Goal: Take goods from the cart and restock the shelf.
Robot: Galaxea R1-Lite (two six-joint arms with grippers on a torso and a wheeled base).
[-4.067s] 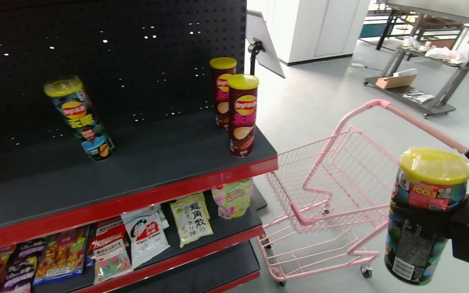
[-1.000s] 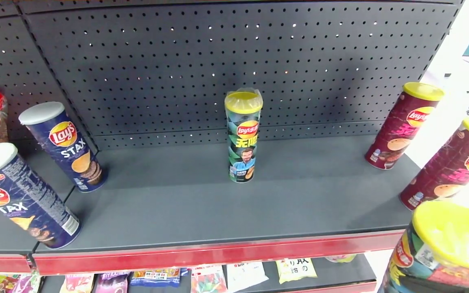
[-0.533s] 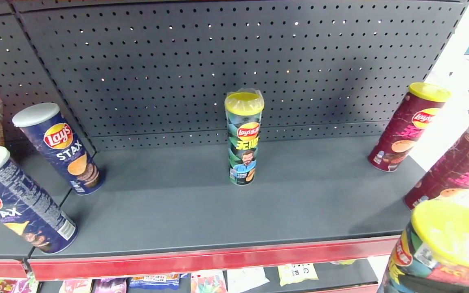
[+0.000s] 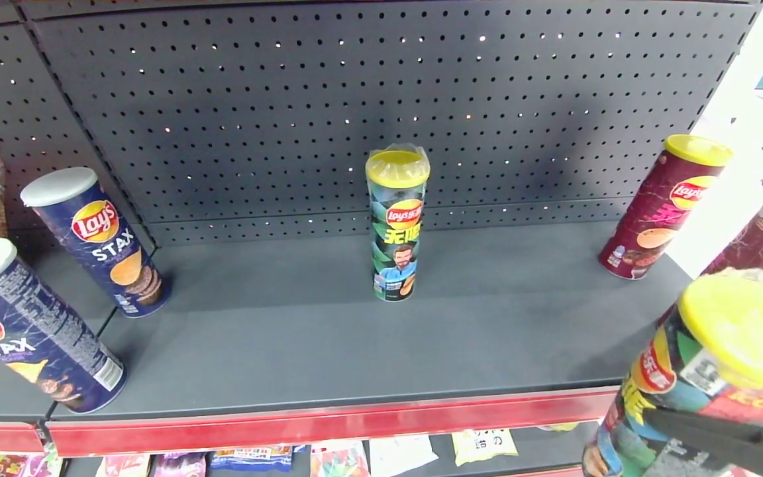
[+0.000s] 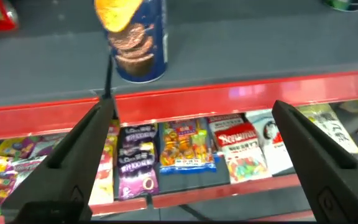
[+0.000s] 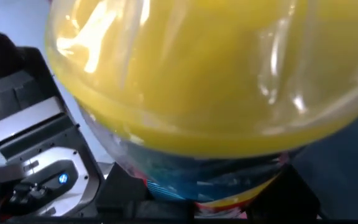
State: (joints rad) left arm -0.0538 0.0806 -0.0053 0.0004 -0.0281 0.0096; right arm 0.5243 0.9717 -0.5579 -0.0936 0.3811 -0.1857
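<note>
The left gripper (image 5: 194,165) hung with its fingers spread wide before the red front edge of the shelf (image 4: 275,338), above the snack bags (image 5: 185,152) on the lower level. Two blue cans (image 4: 100,242) stood at the shelf's left, a green can (image 4: 396,225) in the middle and two maroon cans (image 4: 663,209) at the right; none had shifted. By the front right corner, the right gripper (image 4: 726,434) stayed clamped on the yellow-lidded can (image 4: 719,344), which had risen in the last half second and hid more of the nearer maroon can.
</note>
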